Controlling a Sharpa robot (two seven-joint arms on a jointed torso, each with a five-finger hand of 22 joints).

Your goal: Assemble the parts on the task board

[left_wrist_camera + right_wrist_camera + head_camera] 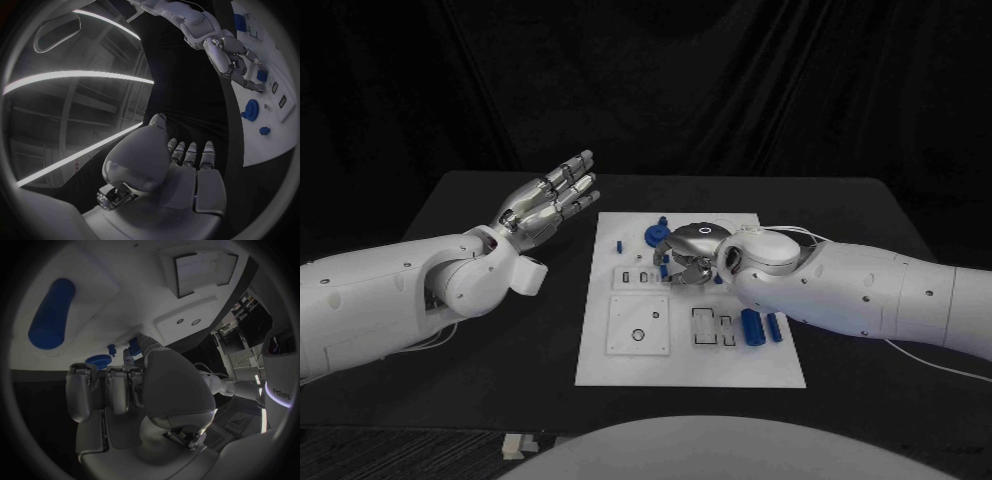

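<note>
Left arm: comes in from the left of the head view, forearm angled up and away from the robot, over the dark desk (473,200) and left of the board.
Left hand (553,203): raised clear of the desk, fingers straight, close together and pointing away; it holds nothing and touches nothing. Its wrist view shows the flat palm and the fingers (190,152) side by side.
Task board (625,365): a white rectangular plate lying flat in the middle of the desk, long side running away from the robot, with shallow outlined recesses of different shapes.
Parts: a round blue gear-like piece (656,232) sits near the far end of the board, with a small blue piece (619,243) just to its left. Two blue cylinders (751,327) lie side by side near the board's right edge, close under the right forearm.
Right arm: enters from the right and crosses over the board's right half.
Right hand (692,256): bent down over the board's upper middle, fingers curled toward the surface, fingertips (127,357) well above the plate beside a small blue piece (134,346).
Hard to make out: whether the right hand is pinching that piece or only held over the board cannot be told; the hand covers the recesses beneath it.
</note>
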